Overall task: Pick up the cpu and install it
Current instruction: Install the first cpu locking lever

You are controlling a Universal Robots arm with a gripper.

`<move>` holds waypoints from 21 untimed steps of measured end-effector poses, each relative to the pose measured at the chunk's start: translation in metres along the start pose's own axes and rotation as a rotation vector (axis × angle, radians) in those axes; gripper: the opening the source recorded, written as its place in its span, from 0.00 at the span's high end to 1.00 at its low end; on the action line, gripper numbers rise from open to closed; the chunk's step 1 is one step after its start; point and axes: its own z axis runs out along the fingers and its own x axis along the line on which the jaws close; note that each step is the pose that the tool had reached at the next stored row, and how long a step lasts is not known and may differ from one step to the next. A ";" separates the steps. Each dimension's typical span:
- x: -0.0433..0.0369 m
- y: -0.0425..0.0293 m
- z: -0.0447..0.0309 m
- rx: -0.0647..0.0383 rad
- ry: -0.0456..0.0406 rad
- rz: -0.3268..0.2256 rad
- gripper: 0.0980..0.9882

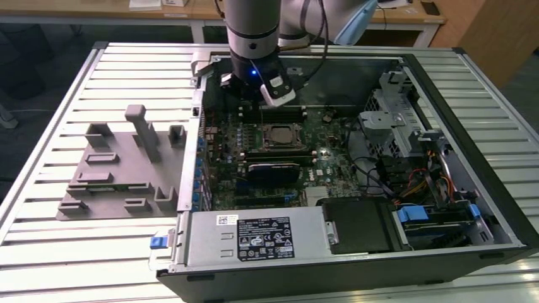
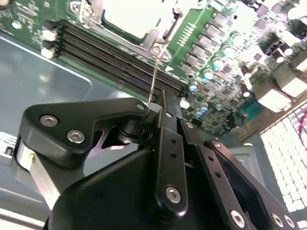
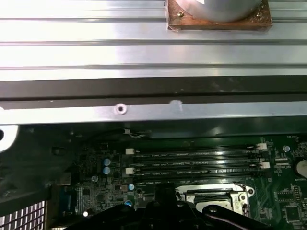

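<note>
**CPU looks seated, gripper parked over the RAM slots**

From my end the gripper (image 1: 267, 104) hangs inside the open case (image 1: 471, 82), above the far edge of the board (image 1: 329, 148), roughly over the RAM slots (image 1: 282, 115). It's clenched shut. In the second wrist view I mostly get the black linkages of the gripper (image 2: 163, 124) from behind, so the tips are hidden, and I see nothing in it.

The cpu (image 1: 277, 136) sits flat in the socket (image 1: 279, 148) mid-board, just in front of the gripper, silvery top facing up. In the second wrist view the cpu (image 2: 136, 17) reads as a pale square inside the metal frame, with a thin wire lever (image 2: 153, 76) sticking up beside it. My guess is the lever being up means the socket isn't latched yet, which would explain why the arm is hanging around this close.

Further out: the power supply (image 1: 257, 238) along the near side of the case, the drive cage (image 1: 396, 120) on the exterior view's right, and a grey fixture plate (image 1: 118, 170) with upright blocks on the slatted surface (image 1: 50, 252) on the exterior view's left.
</note>
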 end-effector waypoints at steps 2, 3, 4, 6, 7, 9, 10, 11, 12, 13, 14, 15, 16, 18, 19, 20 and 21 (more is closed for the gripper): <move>-0.0036 0.0001 0.0002 0.000 0.0000 0.000 0.99; -0.0057 0.0002 0.0002 0.000 0.0000 0.000 0.99; -0.0080 0.0003 0.0003 0.000 0.0000 0.000 0.99; -0.0130 0.0005 0.0006 0.000 -0.0001 0.000 0.99; -0.0153 0.0006 0.0007 0.000 0.0000 0.000 0.99; -0.0199 0.0008 0.0009 0.000 0.0000 0.000 0.99; -0.0221 0.0009 0.0010 0.000 0.0000 0.000 0.99; -0.0244 0.0010 0.0011 0.000 0.0000 0.000 0.99; -0.0270 0.0011 0.0012 0.000 0.0000 0.000 0.99; -0.0294 0.0012 0.0013 0.000 0.0000 0.000 0.99; -0.0317 0.0013 0.0015 0.000 0.0000 0.000 0.99; -0.0340 0.0014 0.0016 0.000 -0.0001 0.000 0.99; -0.0362 0.0015 0.0017 0.000 0.0000 0.000 0.99; -0.0392 0.0016 0.0018 0.000 0.0001 0.000 0.99; -0.0401 0.0016 0.0018 0.000 0.0000 0.000 0.99; -0.0413 0.0018 0.0020 0.000 0.0000 0.000 0.99; -0.0425 0.0019 0.0020 0.001 -0.0001 0.000 0.99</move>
